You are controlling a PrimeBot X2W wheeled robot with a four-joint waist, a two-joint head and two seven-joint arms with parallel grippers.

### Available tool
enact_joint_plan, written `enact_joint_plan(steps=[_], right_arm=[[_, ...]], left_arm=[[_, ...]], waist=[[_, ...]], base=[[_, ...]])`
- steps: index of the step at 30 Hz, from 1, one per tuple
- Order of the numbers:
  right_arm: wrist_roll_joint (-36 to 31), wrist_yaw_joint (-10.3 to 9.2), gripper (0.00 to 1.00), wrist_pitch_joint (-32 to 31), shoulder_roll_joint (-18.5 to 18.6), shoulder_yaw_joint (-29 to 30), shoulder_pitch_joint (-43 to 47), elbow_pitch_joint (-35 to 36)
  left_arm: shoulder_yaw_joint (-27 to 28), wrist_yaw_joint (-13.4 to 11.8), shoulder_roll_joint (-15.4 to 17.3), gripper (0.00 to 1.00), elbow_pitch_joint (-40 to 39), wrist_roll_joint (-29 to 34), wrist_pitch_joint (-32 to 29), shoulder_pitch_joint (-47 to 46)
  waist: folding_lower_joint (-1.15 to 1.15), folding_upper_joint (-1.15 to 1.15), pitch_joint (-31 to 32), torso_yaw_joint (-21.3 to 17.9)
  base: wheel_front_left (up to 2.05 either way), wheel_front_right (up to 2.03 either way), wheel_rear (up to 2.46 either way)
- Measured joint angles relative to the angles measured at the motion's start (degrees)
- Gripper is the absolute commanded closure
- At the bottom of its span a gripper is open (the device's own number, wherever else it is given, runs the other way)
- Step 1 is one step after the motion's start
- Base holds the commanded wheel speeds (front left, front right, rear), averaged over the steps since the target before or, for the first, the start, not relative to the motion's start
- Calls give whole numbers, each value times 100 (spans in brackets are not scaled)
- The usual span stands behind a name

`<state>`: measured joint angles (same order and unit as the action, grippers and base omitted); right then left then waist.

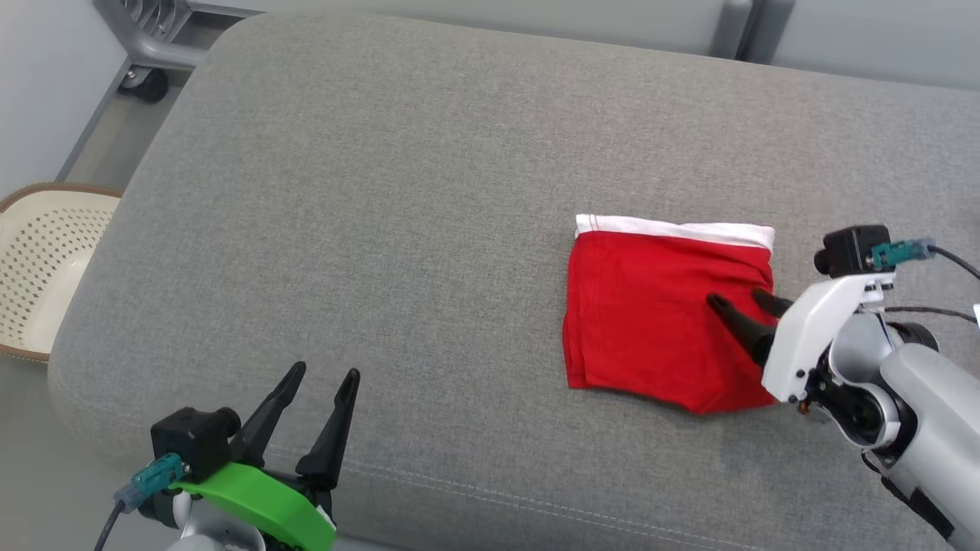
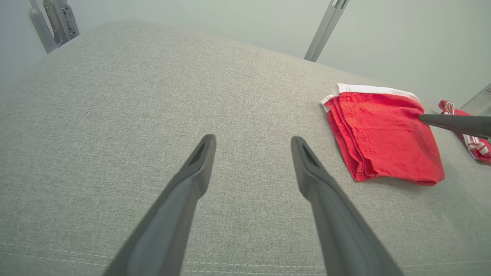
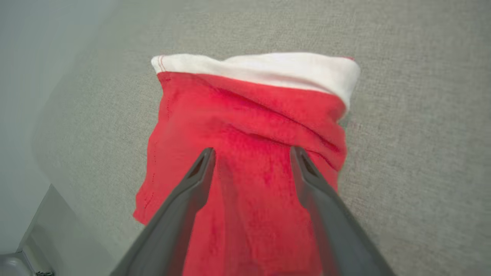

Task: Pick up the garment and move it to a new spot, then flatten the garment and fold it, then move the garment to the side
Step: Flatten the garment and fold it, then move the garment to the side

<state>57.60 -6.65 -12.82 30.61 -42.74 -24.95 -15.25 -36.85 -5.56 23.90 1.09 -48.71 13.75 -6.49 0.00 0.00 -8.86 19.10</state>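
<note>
Already done: garment folded into a compact square, laid at the right of the worktop
Left to do: little, it is judged
Right end effector: spread wide over the garment, nothing held
Left end effector: wide, empty, well apart

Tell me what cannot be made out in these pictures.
Folded red garment, head view: its own layers hide the inside faces.
Striped red-and-white cloth, left wrist view: cut by the right edge, crossed by a dark finger; kind unclear.
Perforated basket, head view: cut by the left edge.
Right wrist view: blur hides whether the right jaws touch the garment.
</note>
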Motion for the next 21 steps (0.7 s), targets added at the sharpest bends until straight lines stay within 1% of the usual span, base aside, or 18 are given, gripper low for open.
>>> enact_joint_plan(steps=[4,9,12,15,17,20,21], right_arm=[[226,-1,0,-40,111,88,338,-1],[331,-2,0,-44,199,224,401,-5],[528,-3,0,-88,193,328,451,-58],[657,5,0,-102,141,385,460,-104],[909,9,0,-119,22,481,471,-199],[1083,114,0,-135,-114,556,471,-335],[1147,154,84,-135,-133,610,471,-371]], left_arm=[[1,-5,10,0,-73,0,0,15],[13,-8,34,0,-167,8,1,15],[-32,-8,34,0,-220,62,0,6],[-32,-8,35,0,-258,76,-1,0],[-55,-8,32,0,-260,113,-2,-15],[-93,-8,30,0,-259,121,-15,-78],[-103,-8,25,0,-259,131,-18,-105]], waist=[[0,0,7,-129],[0,0,-107,-188],[0,0,-216,-176],[0,0,-283,-119],[0,0,-315,-60],[0,0,-350,42],[0,0,-359,78]], base=[[0,0,0],[0,0,0],[0,0,0],[0,0,0],[0,0,0],[0,0,0],[0,0,0]])
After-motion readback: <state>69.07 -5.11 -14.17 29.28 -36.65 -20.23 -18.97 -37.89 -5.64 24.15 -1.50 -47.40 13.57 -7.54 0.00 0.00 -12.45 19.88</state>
